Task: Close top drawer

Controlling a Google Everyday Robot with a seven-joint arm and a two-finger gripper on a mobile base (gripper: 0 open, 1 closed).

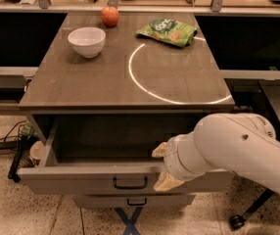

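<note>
Top drawer (76, 181) stands pulled well out of the cabinet, in the lower half of the frame under the table top (125, 84), its dark inside open to view. The gripper (162, 166) sits at the top edge of the front panel, right of the small handle (130, 182). Its fingers (166, 182) are spread: one seems to lie inside the drawer and the other in front of the panel, so they straddle the edge and do not look clamped on it.

The main risk I see is the inner finger. If the drawer is pushed home with that finger inside, it would likely be caught between the panel and the cabinet frame. The contact is also off centre, so a push from there may skew the drawer and jam it. The bulky arm at lower right could meet the table's front edge. A hard slam might jolt the bowl (86, 40) and apple (109, 16) at the upper left.
</note>
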